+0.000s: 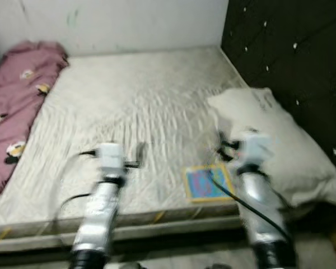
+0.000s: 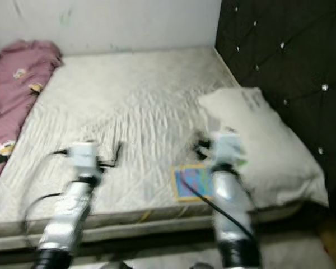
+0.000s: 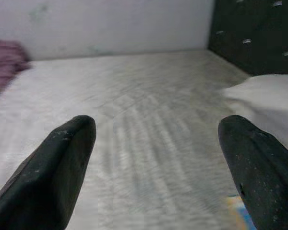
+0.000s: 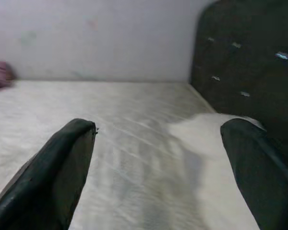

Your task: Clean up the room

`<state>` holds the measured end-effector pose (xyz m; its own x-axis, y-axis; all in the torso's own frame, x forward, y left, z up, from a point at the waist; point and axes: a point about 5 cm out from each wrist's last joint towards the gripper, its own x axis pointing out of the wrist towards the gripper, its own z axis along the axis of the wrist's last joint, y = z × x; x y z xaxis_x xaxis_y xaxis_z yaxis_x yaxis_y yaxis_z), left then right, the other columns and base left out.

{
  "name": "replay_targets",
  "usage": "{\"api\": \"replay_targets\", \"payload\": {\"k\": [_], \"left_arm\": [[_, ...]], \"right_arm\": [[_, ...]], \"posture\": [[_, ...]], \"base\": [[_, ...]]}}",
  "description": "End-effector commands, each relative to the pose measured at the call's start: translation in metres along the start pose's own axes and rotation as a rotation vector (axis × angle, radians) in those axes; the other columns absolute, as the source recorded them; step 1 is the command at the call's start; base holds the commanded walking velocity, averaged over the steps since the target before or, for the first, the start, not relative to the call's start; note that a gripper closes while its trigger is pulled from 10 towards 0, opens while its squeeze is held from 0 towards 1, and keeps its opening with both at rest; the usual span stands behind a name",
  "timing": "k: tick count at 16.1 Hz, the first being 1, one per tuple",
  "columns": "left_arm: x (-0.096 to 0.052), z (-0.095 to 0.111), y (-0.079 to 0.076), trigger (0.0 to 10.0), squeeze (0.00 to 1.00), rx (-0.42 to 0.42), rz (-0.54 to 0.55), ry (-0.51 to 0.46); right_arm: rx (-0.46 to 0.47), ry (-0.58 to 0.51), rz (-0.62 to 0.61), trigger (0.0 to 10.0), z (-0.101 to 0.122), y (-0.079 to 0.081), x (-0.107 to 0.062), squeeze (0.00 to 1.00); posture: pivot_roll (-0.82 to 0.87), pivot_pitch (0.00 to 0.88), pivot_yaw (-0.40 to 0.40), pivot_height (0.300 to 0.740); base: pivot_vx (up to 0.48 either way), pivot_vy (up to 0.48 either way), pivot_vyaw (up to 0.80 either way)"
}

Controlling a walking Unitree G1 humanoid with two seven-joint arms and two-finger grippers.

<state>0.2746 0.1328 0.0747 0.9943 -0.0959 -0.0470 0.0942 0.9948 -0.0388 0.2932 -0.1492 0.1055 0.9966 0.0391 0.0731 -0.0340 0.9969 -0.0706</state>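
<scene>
Fingers point(image 3: 62, 163) of both grippers wide over mattress point(image 1: 134, 106); pillow point(image 1: 274, 140) at the right and, seemingly, book point(image 1: 207, 182) between the arms.

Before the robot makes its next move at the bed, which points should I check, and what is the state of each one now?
1. Left gripper open and empty: ok.
2. Right gripper open and empty: ok.
3. Both held above the mattress, touching nothing: ok.
4. Pillow against the dark headboard, in place: ok.
5. Pink blanket bunched at the far left side: not ok.
6. Colourful flat item at the near mattress edge; what it is: cannot tell.
</scene>
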Motion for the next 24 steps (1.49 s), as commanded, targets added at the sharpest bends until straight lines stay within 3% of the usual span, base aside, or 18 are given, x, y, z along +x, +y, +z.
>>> {"api": "replay_targets", "payload": {"k": [1, 16, 20, 24], "left_arm": [[0.0008, 0.0002, -0.0066, 10.0, 0.00, -0.016, -0.012, -0.001], [0.0012, 0.0013, -0.0072, 10.0, 0.00, -0.023, -0.014, -0.001], [0.0010, 0.0012, -0.0079, 10.0, 0.00, -0.024, -0.018, 0.000], [0.0003, 0.0039, -0.0093, 10.0, 0.00, -0.013, -0.027, -0.027]], "right_arm": [[-0.009, -0.002, -0.020, 10.0, 0.0005, -0.0084, -0.0003, 0.00], [-0.012, 0.004, -0.019, 10.0, -0.0002, -0.0111, -0.0014, 0.00], [-0.011, 0.009, -0.018, 10.0, -0.0011, -0.0116, -0.0020, 0.00], [-0.012, 0.009, -0.012, 10.0, -0.0011, -0.0111, -0.0027, 0.00]], "posture": [[-0.05, 0.000, 0.080, 0.740], [-0.06, 0.000, 0.085, 0.740], [-0.06, 0.000, 0.086, 0.740], [-0.06, 0.000, 0.086, 0.740]], "base": [[0.000, 0.480, 0.00], [0.000, 0.480, 0.00], [0.000, 0.480, -0.61], [0.000, 0.227, 0.00]]}}
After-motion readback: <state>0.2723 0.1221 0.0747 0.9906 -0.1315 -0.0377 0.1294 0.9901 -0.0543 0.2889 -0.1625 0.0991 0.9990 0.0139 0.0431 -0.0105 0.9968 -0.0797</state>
